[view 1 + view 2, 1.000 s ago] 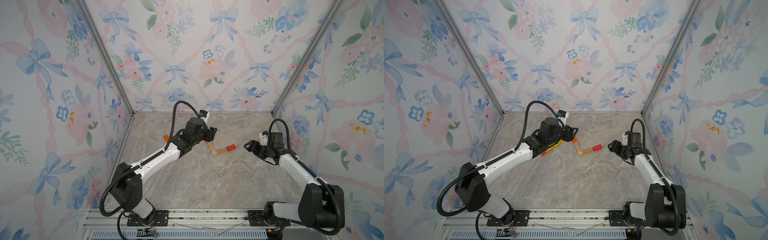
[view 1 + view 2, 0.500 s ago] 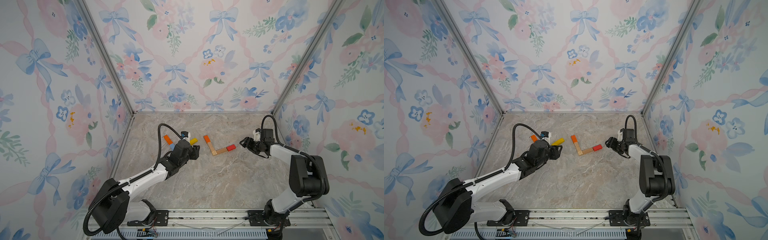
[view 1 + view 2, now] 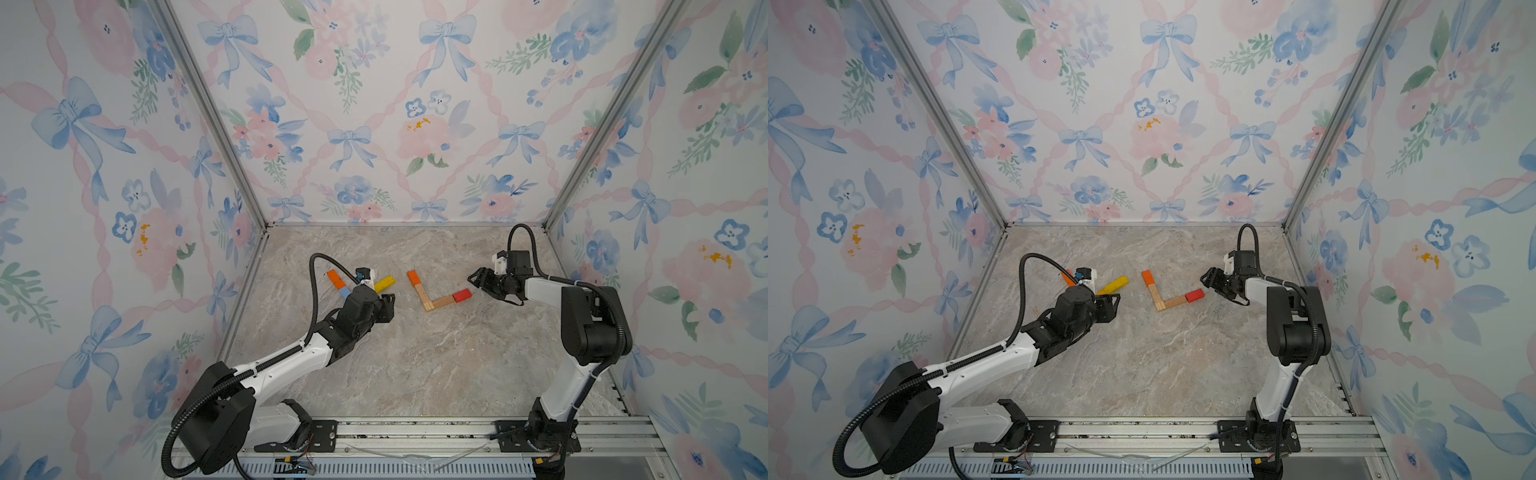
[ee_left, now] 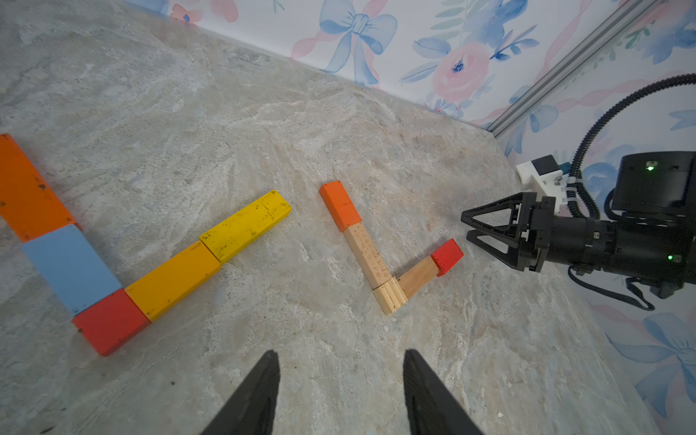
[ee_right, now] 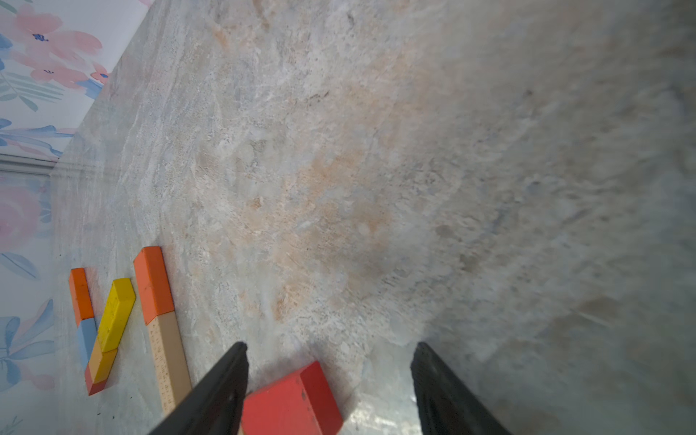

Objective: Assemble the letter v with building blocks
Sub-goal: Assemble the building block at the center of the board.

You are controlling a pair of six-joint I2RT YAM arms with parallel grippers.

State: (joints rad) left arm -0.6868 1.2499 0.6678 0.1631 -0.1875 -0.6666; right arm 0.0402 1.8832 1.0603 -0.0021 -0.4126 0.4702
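Two angled rows of building blocks lie flat on the marble table [image 3: 415,365]. The middle row is an orange block [image 3: 412,276], tan blocks [image 3: 422,295] and a red end block [image 3: 462,295]. The left row, clearest in the left wrist view, has orange [image 4: 30,192], light blue [image 4: 69,269], red [image 4: 111,320], amber [image 4: 173,280] and yellow [image 4: 244,226] blocks. My left gripper [image 3: 388,307] hangs open in front of the yellow block, holding nothing. My right gripper [image 3: 473,280] is open just right of the red end block [image 5: 290,403], which lies near one finger.
Flowered walls close in the table on the left, back and right, with metal corner posts [image 3: 582,137]. A metal rail [image 3: 415,432] carrying both arm bases runs along the front edge. The left arm's body partly hides the left row in both top views.
My left arm has pulled back toward the front left, uncovering the yellow block. My right gripper has edged left toward the red end block while its elbow has swung forward and lower.
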